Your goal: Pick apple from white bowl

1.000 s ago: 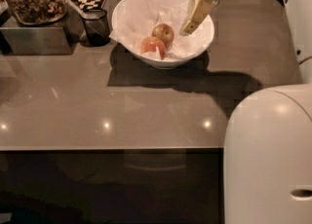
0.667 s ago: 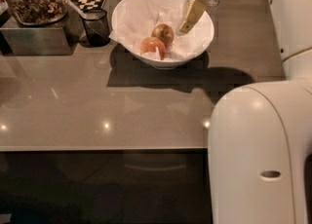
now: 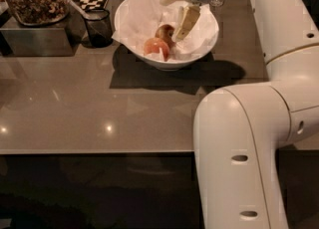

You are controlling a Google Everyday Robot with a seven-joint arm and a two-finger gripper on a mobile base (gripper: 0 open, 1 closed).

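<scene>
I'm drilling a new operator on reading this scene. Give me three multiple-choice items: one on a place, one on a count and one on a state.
1. Where does the apple lie?
A. in the white bowl
B. on the floor
C. on a plate

2. How many apples are in the bowl?
A. one
B. two
C. four

3. How is the gripper?
A. shut on the apple
B. open over the bowl, holding nothing
C. shut, well away from the bowl

Answers:
1 A: the apple sits on the crumpled paper inside the bowl.
2 B: a pinker apple lies right beside it, and no other fruit shows.
3 B: the fingers stand apart above the bowl, one reaching down next to the apple, with nothing between them.
</scene>
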